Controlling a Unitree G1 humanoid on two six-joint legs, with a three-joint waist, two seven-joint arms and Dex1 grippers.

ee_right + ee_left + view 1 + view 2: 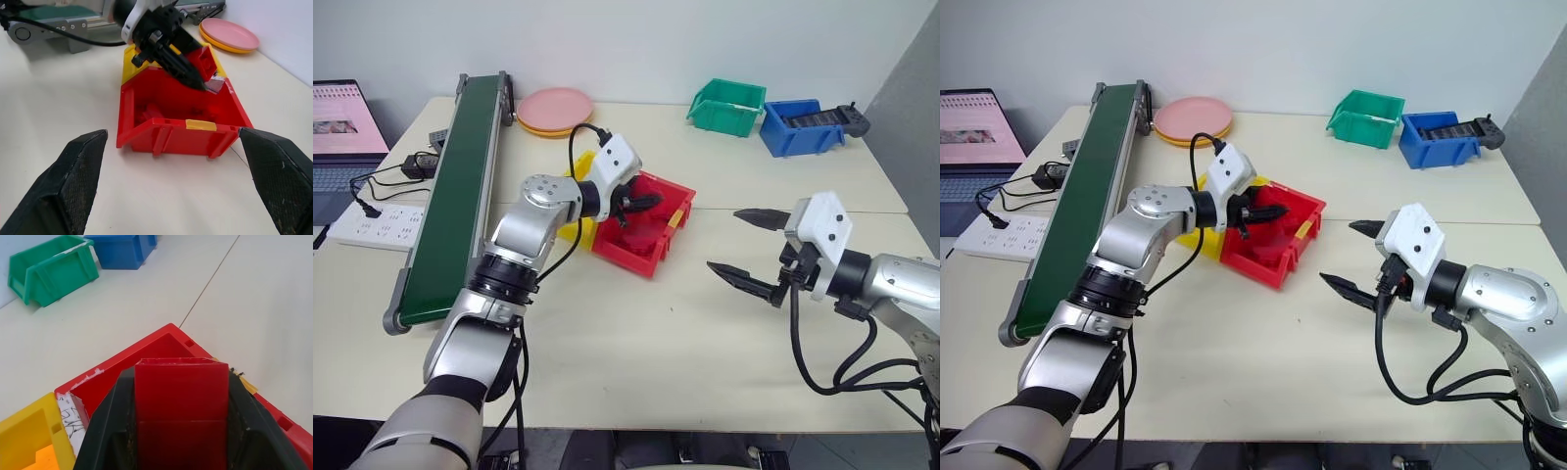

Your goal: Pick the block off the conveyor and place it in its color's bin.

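One left hand (pixel 168 56) grips the block (pixel 181 411) above the bin (pixel 146 132); right hand (pixel 744 250) spread.

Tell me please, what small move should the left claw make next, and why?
Probably open and let go. The left claw holds the red block between its fingers, directly above the red bin, beside the yellow bin. The block matches that bin, so releasing it there should finish the placement.
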